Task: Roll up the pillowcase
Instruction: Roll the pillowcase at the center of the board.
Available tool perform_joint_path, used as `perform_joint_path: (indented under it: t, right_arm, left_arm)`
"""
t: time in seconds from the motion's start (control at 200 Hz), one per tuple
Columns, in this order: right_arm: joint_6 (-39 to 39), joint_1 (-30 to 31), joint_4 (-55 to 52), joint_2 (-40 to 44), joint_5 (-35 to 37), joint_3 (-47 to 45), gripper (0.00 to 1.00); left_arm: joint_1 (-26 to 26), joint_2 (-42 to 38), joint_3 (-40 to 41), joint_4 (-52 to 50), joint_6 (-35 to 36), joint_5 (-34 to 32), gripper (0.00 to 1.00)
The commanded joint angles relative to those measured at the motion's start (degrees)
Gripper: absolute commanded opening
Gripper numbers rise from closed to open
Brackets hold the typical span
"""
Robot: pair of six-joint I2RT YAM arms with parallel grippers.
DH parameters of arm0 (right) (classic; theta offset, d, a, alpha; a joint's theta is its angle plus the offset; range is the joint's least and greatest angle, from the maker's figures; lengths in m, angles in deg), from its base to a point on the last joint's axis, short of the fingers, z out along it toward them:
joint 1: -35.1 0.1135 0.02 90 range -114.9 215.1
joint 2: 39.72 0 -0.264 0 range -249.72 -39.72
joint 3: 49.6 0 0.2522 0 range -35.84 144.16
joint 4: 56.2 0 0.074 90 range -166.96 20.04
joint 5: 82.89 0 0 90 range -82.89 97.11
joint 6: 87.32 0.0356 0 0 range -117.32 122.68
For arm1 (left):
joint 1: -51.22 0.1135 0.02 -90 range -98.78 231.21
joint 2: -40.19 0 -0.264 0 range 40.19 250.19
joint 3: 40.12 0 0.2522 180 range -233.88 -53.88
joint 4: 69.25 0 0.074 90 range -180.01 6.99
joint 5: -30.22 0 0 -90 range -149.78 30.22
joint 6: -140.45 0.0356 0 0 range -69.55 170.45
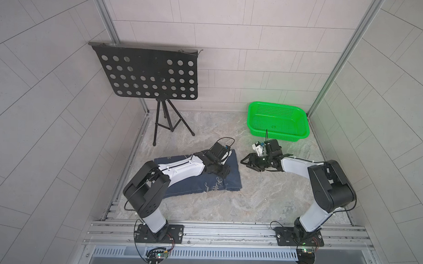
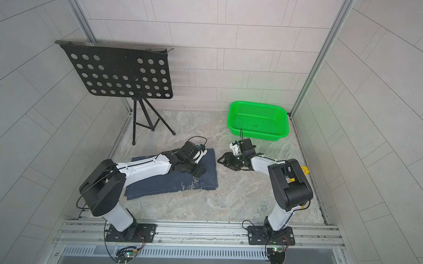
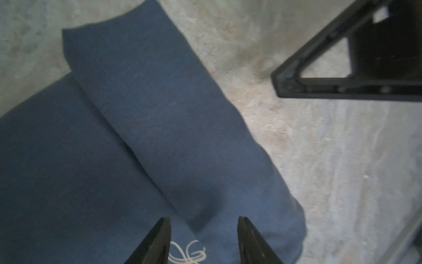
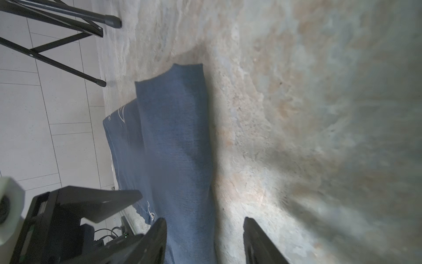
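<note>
The dark navy pillowcase (image 1: 203, 185) (image 2: 170, 186) lies on the marbled table, left of centre, with pale script near its front edge. Along its right edge the cloth is turned over into a thick rolled band (image 3: 148, 102) (image 4: 175, 137). My left gripper (image 1: 222, 173) (image 2: 196, 172) (image 3: 204, 219) hovers low over that band, open, with only cloth showing between its fingers. My right gripper (image 1: 249, 165) (image 2: 226, 165) (image 4: 205, 219) stands just right of the cloth over bare table, open and holding nothing. The left arm hides much of the cloth in both top views.
A black perforated music stand (image 1: 147, 72) (image 2: 120, 71) on a tripod (image 4: 68, 68) stands at the back left. A green plastic basket (image 1: 278, 137) (image 2: 258, 136) sits at the back right. Aluminium rails border the table at the front, left and right.
</note>
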Motion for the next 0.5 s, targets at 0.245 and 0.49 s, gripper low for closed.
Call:
perform_joint_path:
  t: [0.245, 0.49]
  right_arm:
    - [7.11, 2.52, 11.96, -9.74, -5.26, 0.85, 0.57]
    - [11.98, 3.58, 21.02, -13.61, -9.45, 0.65, 0.39]
  left_arm:
    - [0.25, 5.08, -0.54, 1.37, 2.60, -2.99, 0.53]
    - [0.75, 5.90, 0.27, 1.21, 2.69, -2.95, 0.53]
